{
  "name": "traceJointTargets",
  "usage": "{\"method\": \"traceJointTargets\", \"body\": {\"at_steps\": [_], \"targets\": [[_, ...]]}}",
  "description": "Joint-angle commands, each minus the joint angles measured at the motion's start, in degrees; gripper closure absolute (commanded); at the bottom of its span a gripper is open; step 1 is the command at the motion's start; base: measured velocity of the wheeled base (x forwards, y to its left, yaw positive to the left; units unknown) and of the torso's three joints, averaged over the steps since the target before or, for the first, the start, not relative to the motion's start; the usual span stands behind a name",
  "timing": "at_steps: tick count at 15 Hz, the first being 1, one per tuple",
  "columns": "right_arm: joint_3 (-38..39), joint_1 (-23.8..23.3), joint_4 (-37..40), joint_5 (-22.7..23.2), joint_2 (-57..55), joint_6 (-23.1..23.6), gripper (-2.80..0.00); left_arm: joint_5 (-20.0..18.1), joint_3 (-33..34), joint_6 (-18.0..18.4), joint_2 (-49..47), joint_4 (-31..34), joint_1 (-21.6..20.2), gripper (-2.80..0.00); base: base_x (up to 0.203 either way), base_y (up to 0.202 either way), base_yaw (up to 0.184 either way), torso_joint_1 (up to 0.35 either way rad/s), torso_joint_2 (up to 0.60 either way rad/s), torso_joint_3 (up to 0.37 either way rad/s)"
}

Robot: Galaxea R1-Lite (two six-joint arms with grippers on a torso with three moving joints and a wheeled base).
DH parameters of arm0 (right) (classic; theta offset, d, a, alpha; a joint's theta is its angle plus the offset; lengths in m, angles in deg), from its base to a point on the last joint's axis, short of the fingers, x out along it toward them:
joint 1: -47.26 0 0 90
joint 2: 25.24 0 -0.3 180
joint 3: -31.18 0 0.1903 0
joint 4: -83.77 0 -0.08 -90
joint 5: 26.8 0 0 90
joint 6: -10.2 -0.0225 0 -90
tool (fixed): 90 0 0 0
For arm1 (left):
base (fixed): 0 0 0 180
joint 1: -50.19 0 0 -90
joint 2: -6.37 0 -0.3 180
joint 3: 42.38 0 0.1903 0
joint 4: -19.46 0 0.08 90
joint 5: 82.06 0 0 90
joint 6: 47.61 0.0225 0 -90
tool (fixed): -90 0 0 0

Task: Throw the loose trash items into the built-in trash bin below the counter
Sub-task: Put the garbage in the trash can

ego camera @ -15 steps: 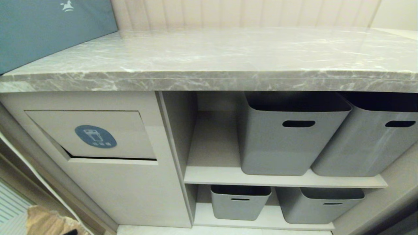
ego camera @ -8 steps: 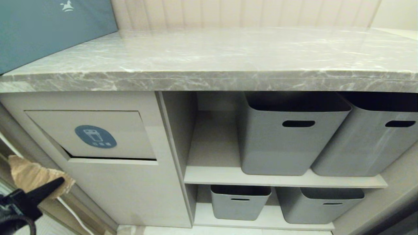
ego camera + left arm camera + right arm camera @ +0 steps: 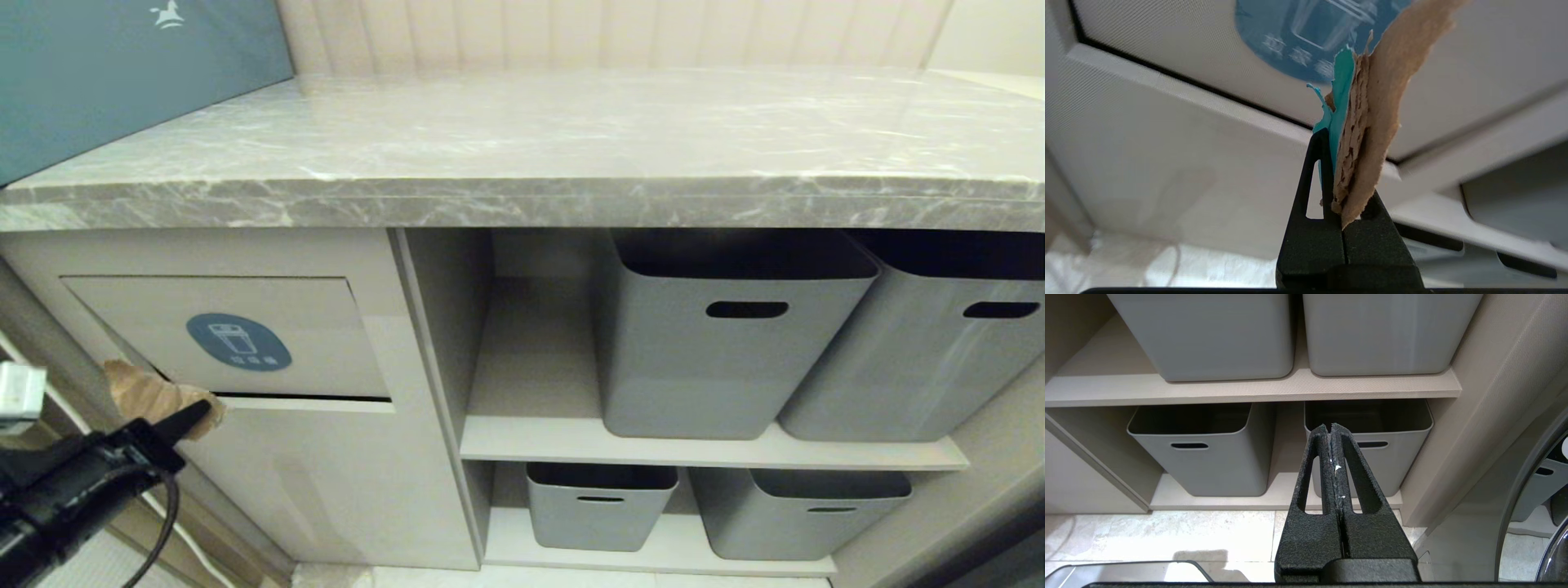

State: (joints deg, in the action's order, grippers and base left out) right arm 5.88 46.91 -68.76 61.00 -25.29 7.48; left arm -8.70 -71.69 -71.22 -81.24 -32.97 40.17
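My left gripper [image 3: 196, 411] [image 3: 1341, 163] is shut on a trash scrap [image 3: 151, 394] [image 3: 1367, 122], a torn tan cardboard bit with turquoise tape on one side. It holds the scrap just off the lower left corner of the built-in trash bin's flap [image 3: 310, 343] [image 3: 1167, 36], a beige panel with a blue-grey oval sticker [image 3: 238, 341] [image 3: 1290, 41]. A dark gap runs along the flap's bottom edge. The grey marble counter [image 3: 522, 155] lies above, with no scraps showing on it. My right gripper [image 3: 1330, 428] is shut and empty, parked low facing the lower shelf.
A teal-blue box [image 3: 122, 73] sits on the counter's left end. Grey tubs with slot handles fill the open shelves on the right: two above [image 3: 718, 351] [image 3: 922, 351] and two below [image 3: 600, 506] [image 3: 800, 510]. Pale tiled floor [image 3: 1167, 535] lies under the cabinet.
My left arm has moved level in from the bottom left corner, carrying the scrap to the flap's lower left corner. The right arm and the view have not moved.
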Motion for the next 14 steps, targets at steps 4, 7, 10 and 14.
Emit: {"method": "traceJointTargets", "body": {"at_steps": [4, 7, 10, 14], "targets": [[0.0, 0.0, 0.0, 0.0, 0.0, 0.0, 0.00, -3.7, -6.5, -1.6, -19.1, -11.4, -0.6, 0.00, 0.000, 0.000, 0.000, 0.000, 0.00, 0.000], [0.0, 0.0, 0.0, 0.0, 0.0, 0.0, 0.00, -5.2, -13.5, -2.0, -24.9, -11.8, -1.3, 0.00, 0.000, 0.000, 0.000, 0.000, 0.00, 0.000], [0.0, 0.0, 0.0, 0.0, 0.0, 0.0, 0.00, -6.2, -18.0, -3.1, -28.5, -11.9, -1.3, 0.00, 0.000, 0.000, 0.000, 0.000, 0.00, 0.000], [0.0, 0.0, 0.0, 0.0, 0.0, 0.0, 0.00, -6.2, -24.3, -3.4, -31.5, -11.9, -1.3, 0.00, 0.000, 0.000, 0.000, 0.000, 0.00, 0.000]]}}
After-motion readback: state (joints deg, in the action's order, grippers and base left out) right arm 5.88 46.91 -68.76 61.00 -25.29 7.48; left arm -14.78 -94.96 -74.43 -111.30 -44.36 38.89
